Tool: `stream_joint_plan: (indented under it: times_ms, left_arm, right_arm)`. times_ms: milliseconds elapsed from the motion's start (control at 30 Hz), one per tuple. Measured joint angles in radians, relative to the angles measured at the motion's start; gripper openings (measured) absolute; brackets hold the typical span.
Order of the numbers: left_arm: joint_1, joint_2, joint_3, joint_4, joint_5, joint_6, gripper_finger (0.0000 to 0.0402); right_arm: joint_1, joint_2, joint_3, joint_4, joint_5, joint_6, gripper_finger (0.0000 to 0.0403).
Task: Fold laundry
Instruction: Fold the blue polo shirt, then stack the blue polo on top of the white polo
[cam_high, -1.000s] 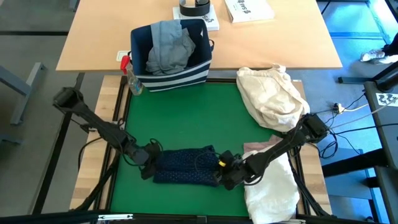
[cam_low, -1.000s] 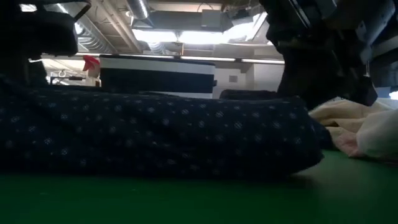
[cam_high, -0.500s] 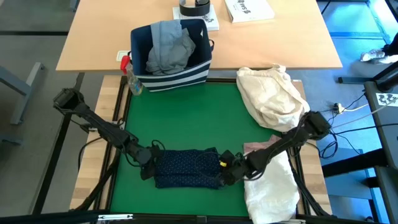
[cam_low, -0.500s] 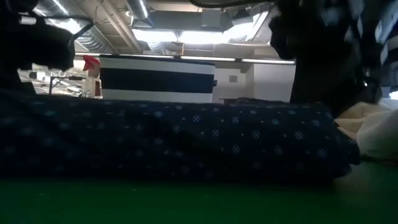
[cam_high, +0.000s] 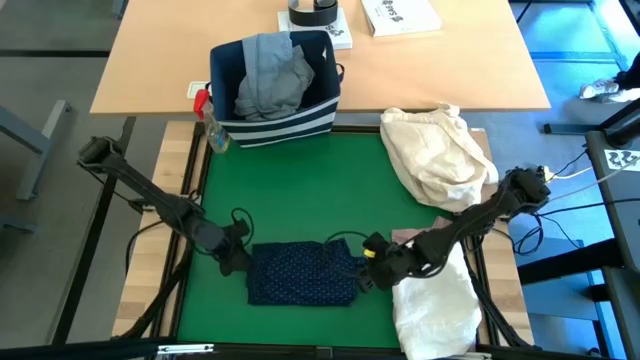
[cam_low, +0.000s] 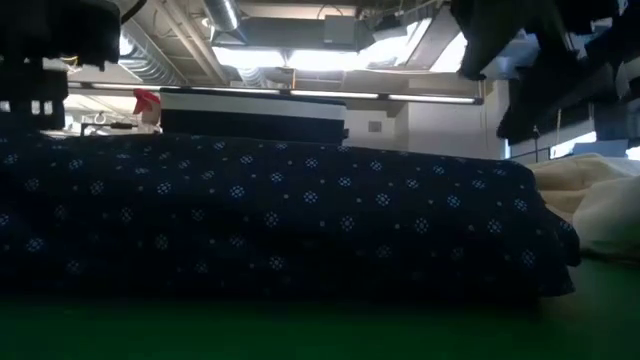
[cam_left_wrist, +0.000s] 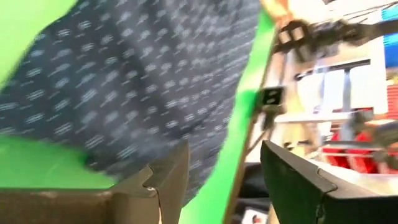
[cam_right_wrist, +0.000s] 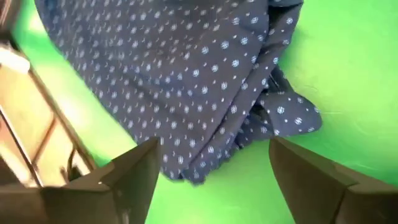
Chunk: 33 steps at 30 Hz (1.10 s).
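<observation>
The navy white-dotted shirt (cam_high: 303, 273) lies folded in a rectangle on the green mat (cam_high: 300, 190), near the table's front edge. It fills the low view (cam_low: 270, 220). My left gripper (cam_high: 236, 258) hovers open just off the shirt's left end, and its wrist view (cam_left_wrist: 227, 183) shows the shirt (cam_left_wrist: 137, 81) ahead of the fingers. My right gripper (cam_high: 371, 268) hovers open just off the shirt's right end, with the shirt (cam_right_wrist: 186, 81) beyond its spread fingers (cam_right_wrist: 211, 180). Light grey jeans (cam_high: 270, 75) lie in the striped bin.
A navy striped bin (cam_high: 280, 118) stands at the mat's far edge with a red-capped spray bottle (cam_high: 208, 120) beside it. A cream cloth bundle (cam_high: 435, 150) lies at the far right. A white garment (cam_high: 435, 300) and a pink edge (cam_high: 410, 238) lie under the right arm.
Both grippers have opened and let go of the shirt's ends. Each has risen a little. The shirt stays on the mat, folded, and has settled flatter.
</observation>
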Motion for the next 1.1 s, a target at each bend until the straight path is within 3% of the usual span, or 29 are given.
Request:
stream_joint_plan:
  times_ms: [233, 467, 767, 1100]
  left_arm:
    - [0.0, -0.042, 0.027, 0.046, -0.138, 0.011, 0.019]
    - [0.021, 0.051, 0.027, 0.123, -0.202, 0.081, 0.019]
    - [0.128, 0.299, 0.028, 0.392, -0.127, 0.253, 0.019]
    - [0.192, 0.629, 0.028, 0.461, -0.05, 0.388, 0.019]
  right_arm:
    - [0.03, 0.038, -0.074, 0.102, 0.002, 0.195, 0.0309]
    - [0.023, 0.119, -0.147, 0.278, 0.014, 0.267, 0.0306]
    - [0.005, 0.2, -0.186, 0.461, 0.065, 0.279, 0.0305]
    - [0.001, 0.242, -0.183, 0.524, 0.135, 0.268, 0.0305]
